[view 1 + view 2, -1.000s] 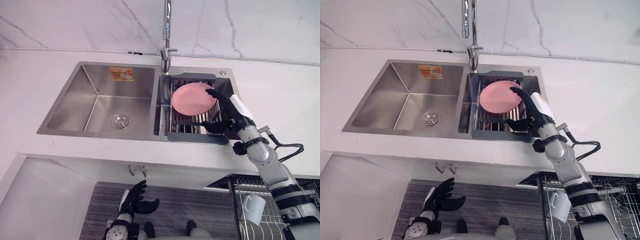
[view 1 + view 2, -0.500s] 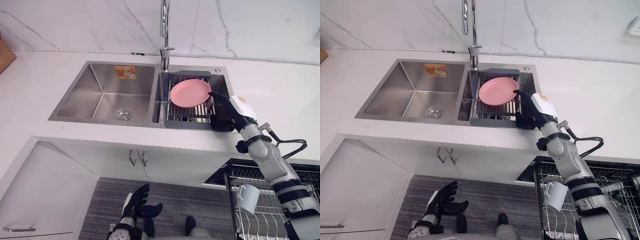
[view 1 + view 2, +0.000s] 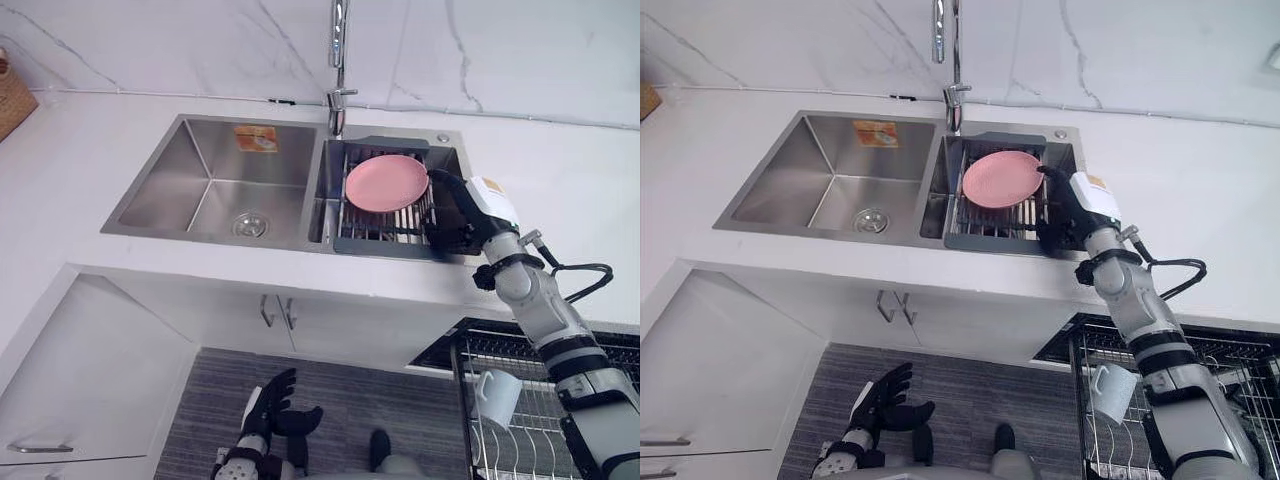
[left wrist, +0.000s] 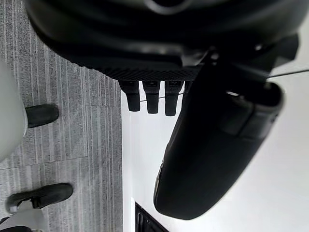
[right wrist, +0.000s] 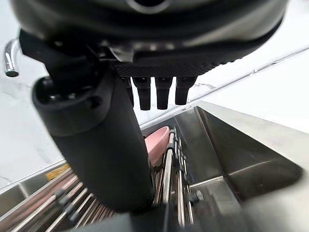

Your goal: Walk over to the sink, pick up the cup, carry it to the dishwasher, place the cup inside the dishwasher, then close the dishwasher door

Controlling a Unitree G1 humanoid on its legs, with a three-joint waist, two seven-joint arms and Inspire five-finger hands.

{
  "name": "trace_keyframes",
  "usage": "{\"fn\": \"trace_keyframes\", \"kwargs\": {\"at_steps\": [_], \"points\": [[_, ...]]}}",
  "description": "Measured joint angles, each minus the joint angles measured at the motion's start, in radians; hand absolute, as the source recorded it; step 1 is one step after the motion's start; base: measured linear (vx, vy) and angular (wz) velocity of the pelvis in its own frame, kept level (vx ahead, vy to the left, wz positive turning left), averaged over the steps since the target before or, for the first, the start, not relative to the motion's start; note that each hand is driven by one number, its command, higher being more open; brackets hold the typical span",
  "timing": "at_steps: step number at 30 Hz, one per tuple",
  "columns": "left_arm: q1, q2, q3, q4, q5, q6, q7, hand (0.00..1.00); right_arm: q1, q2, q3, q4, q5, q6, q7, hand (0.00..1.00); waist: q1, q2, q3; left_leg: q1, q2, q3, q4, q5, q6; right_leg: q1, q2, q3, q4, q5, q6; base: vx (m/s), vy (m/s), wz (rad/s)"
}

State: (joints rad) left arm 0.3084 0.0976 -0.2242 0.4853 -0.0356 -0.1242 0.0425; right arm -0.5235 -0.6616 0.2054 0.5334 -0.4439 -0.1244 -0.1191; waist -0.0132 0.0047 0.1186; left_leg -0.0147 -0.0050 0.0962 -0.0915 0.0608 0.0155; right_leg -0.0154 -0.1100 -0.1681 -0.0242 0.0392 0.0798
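The cup [image 3: 497,397] was a white mug with a handle, lying in the wire dishwasher rack [image 3: 545,440], well apart from the right hand [image 3: 455,215]. That hand's fingers [image 5: 163,92] reached out straight over the sink [image 3: 160,185] drainer [image 3: 375,222] beside a pink plate [image 3: 386,183] (contact unclear). The left hand [image 3: 277,410] hung low, fingers spread.

Marble wall [image 3: 200,40], white counter [image 3: 60,170], grey floor [image 3: 350,400]

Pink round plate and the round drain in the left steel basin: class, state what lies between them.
In the left eye view, between the pink round plate and the round drain lies the steel dividing wall of the two basins.
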Motion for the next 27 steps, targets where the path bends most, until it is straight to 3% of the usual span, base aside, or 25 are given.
{"fn": "trace_keyframes", "kwargs": {"at_steps": [8,9,22,27], "points": [[0.009,0.000,0.002,-0.001,-0.001,0.000,0.001,0.90,-0.061,0.034,0.024,0.106,-0.013,0.028,0.000,0.90,0.018,-0.001,0.001,0.000,0.003,-0.004,-0.002,0.002,-0.002,0.003,0.002,-0.008,-0.001,0.000,0.000,0.00,-0.004,0.01],[0.012,0.001,0.002,-0.001,-0.001,0.000,0.000,0.90,-0.072,0.034,0.033,0.119,-0.013,0.029,0.000,0.30,0.020,-0.001,0.001,0.000,0.002,-0.005,-0.002,0.002,-0.001,0.002,0.002,-0.008,-0.002,0.000,0.000,0.00,0.000,0.00],[0.018,-0.001,0.005,-0.012,-0.003,0.000,0.000,0.90,-0.112,0.068,0.018,0.151,-0.010,0.065,-0.031,0.30,0.026,-0.004,0.009,-0.011,0.001,-0.019,0.000,0.003,0.001,0.012,0.003,-0.028,-0.024,0.000,0.000,0.02,-0.004,0.04],[0.023,-0.018,0.041,-0.042,-0.002,0.000,-0.001,0.90,-0.018,0.078,-0.039,0.015,-0.006,0.057,-0.027,0.30,0.019,-0.004,0.010,-0.008,0.002,-0.016,0.003,0.000,-0.004,0.014,0.003,-0.022,-0.027,0.000,0.000,0.03,-0.009,-0.02]]}}
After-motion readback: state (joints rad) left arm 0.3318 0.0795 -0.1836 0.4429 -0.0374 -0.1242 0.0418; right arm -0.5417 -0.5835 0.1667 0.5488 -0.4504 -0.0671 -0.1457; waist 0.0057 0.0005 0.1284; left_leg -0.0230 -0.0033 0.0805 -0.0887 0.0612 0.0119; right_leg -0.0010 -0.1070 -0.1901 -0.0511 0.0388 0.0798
